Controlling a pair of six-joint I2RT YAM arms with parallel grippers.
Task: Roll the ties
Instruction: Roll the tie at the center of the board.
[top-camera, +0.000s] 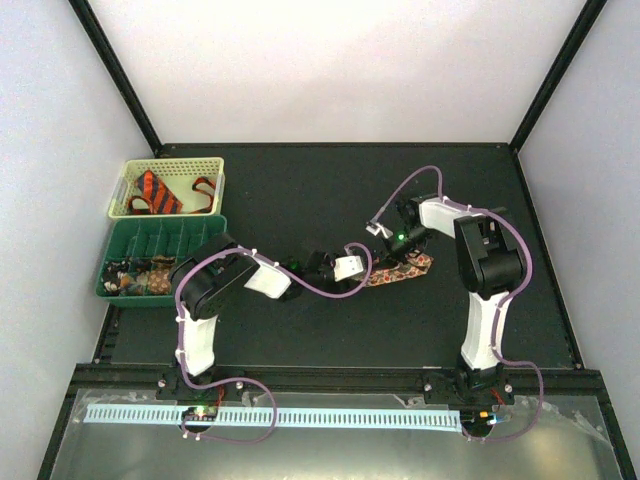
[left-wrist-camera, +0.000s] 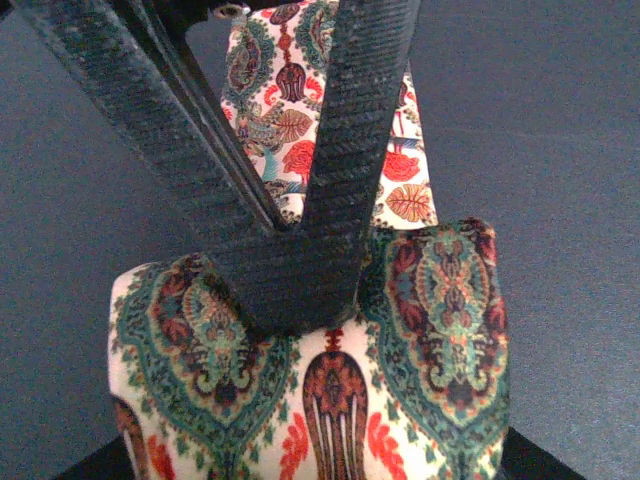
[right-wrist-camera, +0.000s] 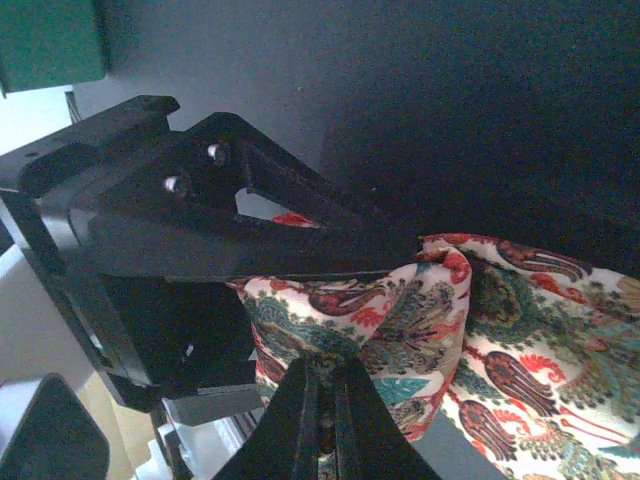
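1. Under white walls (top-camera: 320, 70) w/ black corner posts (top-camera: 117, 75), a black tabletop (top-camera: 300, 190) fills the overhead view.
2. At its far-left edge sits a cream basket (top-camera: 170, 163) holding an orange striped tie (top-camera: 158, 193), loosely heaped. Just in front is a green divided tray (top-camera: 165, 238) w/ small dark bundles (top-camera: 135, 280) in its near compartments, too small to name.
3. The paisley tie (top-camera: 408, 270) (cream w/ green, red, brown) lies near the tabletop's centre, between the two arms.
4. The left arm (top-camera: 262, 280) reaches rightward, low & nearly level over the tabletop. The left gripper (left-wrist-camera: 285, 285) is at the tie's left end. Its fingers (left-wrist-camera: 350, 150) are spread wide, one at each side of the folded cloth.
5. The right arm (top-camera: 485, 260) rises from its base, then bends over toward centre w/ the wrist angled down. The right gripper (right-wrist-camera: 322, 375) has its fingers pressed together w/ only a slit between, clamped on a bunched fold of the same tie, close beside the left fingertips.
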